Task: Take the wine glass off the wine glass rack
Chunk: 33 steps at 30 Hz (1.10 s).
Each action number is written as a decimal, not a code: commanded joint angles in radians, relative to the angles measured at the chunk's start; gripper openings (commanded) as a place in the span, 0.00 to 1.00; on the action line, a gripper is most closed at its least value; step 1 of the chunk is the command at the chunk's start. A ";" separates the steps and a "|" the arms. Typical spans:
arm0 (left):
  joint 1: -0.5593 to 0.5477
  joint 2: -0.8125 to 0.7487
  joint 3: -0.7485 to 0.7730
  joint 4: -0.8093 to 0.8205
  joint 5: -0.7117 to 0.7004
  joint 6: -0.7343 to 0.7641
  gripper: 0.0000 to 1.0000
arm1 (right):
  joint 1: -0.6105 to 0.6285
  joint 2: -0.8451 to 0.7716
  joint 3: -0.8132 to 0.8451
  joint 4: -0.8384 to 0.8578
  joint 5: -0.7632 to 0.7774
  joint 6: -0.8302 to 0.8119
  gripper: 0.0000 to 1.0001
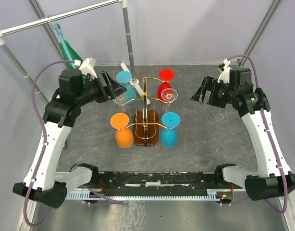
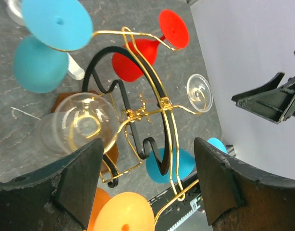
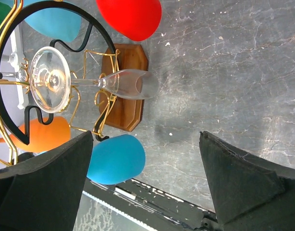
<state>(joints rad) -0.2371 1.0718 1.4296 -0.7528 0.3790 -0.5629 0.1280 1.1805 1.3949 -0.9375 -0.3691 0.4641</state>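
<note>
Between your two claws, on the grey table (image 1: 210,139), stands the wine glass rack (image 1: 146,113), its gold arms carrying six upturned glasses. Four are coloured: two teal glasses (image 1: 169,131), an orange glass (image 1: 122,132) and a red glass (image 1: 165,83). Just ahead of your left claw (image 1: 115,89) hangs a clear wine glass (image 1: 120,99), close beside one finger, outside the gap. That claw is spread wide, gripping nothing. Your right claw (image 1: 201,92), well apart from the rack, is likewise wide and empty, facing the second clear glass (image 1: 169,95).
</note>
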 commanded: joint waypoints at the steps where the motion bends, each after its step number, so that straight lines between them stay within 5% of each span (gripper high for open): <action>1: -0.144 0.046 0.064 0.059 -0.102 -0.033 0.82 | -0.002 -0.030 0.037 0.021 0.009 -0.087 1.00; 15: -0.217 0.210 0.223 0.015 -0.259 0.049 0.85 | -0.005 0.052 -0.001 0.080 0.047 -0.019 0.99; 21: -0.217 0.201 0.173 0.059 -0.263 0.043 0.85 | -0.006 0.185 -0.015 0.343 -0.158 0.138 0.64; 33: -0.217 0.180 0.165 0.048 -0.272 0.054 0.86 | -0.012 0.404 -0.021 0.868 -0.300 0.497 0.53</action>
<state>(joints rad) -0.4530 1.2869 1.5902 -0.7452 0.1284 -0.5533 0.1219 1.5566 1.3689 -0.3317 -0.5999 0.8108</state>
